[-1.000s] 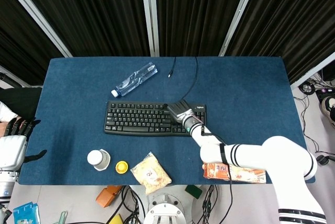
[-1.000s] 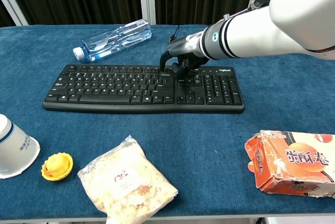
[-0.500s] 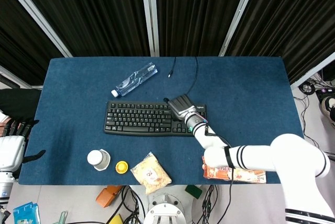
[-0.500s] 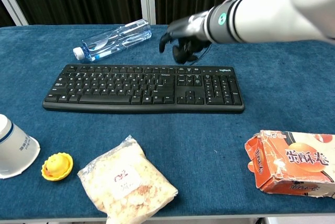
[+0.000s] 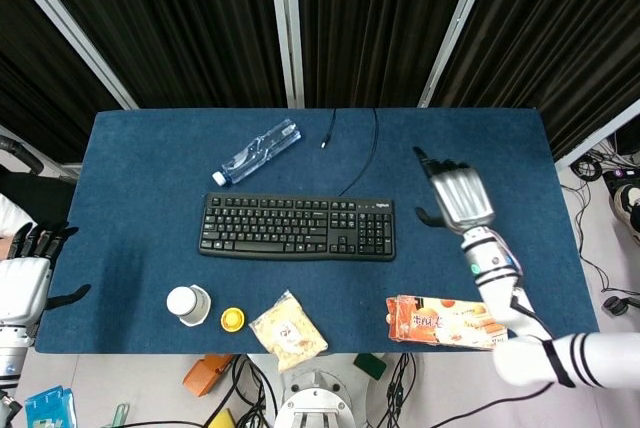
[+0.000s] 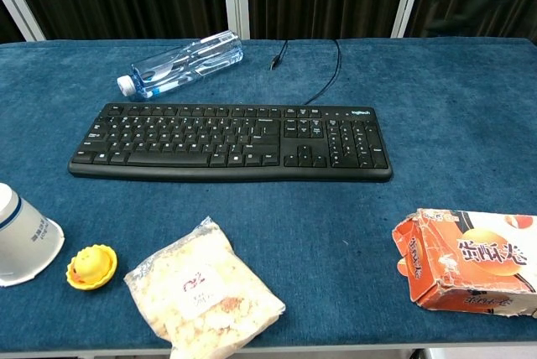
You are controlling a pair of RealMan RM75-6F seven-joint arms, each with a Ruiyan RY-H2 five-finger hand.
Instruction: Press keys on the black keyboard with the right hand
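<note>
Black keyboard (image 5: pixel 297 227) lying flat on blue table cloth (image 5: pixel 500 148), cable trailing away behind, no fingers on any key. Well off to its side: right hand (image 5: pixel 458 198), lifted clear, fingers spread, holding nothing; out of the chest view altogether. Nearer the robot than that hand: orange snack box (image 5: pixel 445 322). Far across, beyond the table edge: left hand (image 5: pixel 25 268), open and idle. Judged from the layout: either pressing finished or a pause between presses; cannot tell which.
</note>
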